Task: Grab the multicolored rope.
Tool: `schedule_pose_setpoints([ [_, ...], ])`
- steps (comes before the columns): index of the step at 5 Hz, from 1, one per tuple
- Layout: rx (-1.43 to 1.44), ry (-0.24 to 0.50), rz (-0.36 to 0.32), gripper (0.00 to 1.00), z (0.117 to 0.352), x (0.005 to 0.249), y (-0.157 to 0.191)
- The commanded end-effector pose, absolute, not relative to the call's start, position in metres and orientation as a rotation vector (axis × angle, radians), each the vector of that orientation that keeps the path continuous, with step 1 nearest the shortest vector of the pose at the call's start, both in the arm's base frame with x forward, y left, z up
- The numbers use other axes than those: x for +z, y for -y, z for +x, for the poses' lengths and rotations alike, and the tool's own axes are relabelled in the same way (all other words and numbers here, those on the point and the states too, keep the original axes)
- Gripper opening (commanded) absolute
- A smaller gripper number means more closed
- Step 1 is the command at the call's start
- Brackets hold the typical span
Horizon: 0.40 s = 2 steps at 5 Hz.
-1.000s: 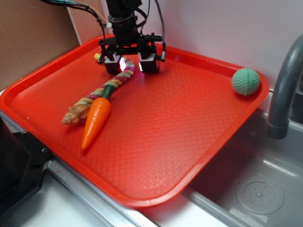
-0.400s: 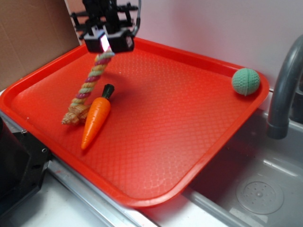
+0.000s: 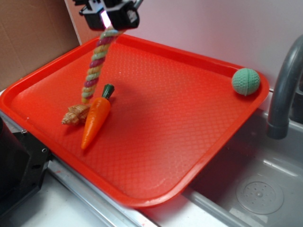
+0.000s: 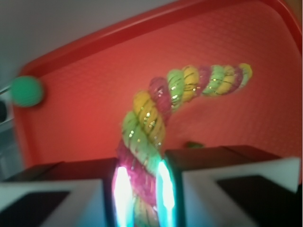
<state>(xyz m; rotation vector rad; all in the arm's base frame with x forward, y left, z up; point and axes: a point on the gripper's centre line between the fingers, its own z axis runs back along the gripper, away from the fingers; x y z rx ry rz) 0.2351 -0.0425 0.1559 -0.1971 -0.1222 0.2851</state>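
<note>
The multicolored rope point(image 3: 96, 64), twisted from yellow, maroon-pink and pale green strands, hangs down from my gripper point(image 3: 108, 19) at the top left of the exterior view. The gripper is shut on the rope's upper end. The rope's lower end dangles just above the red tray point(image 3: 180, 118), close to the seashell. In the wrist view the rope point(image 4: 156, 109) runs up from between the two pads point(image 4: 122, 189) and curves right over the tray point(image 4: 85, 113). My gripper point(image 4: 141, 189) pinches it tightly.
An orange carrot point(image 3: 96, 118) with a green stem lies on the tray's left part, beside a tan seashell point(image 3: 75, 115). A green ball point(image 3: 245, 81) rests in the far right corner, also the green ball point(image 4: 27, 91). A grey faucet point(image 3: 284, 85) and sink stand right of the tray.
The gripper closed on the rope's end on the tray, then rose up and to the left. The rope lifted off the tray and now hangs free; carrot and seashell stayed.
</note>
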Motion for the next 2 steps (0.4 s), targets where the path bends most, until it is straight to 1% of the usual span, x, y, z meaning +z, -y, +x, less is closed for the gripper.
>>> schedule_pose_setpoints([
  [1, 0.173, 0.22, -0.188, 0.0, 0.2314, 0.1952, 0.0877],
  [2, 0.155, 0.219, -0.193, 0.0, 0.2297, 0.2004, 0.0938],
])
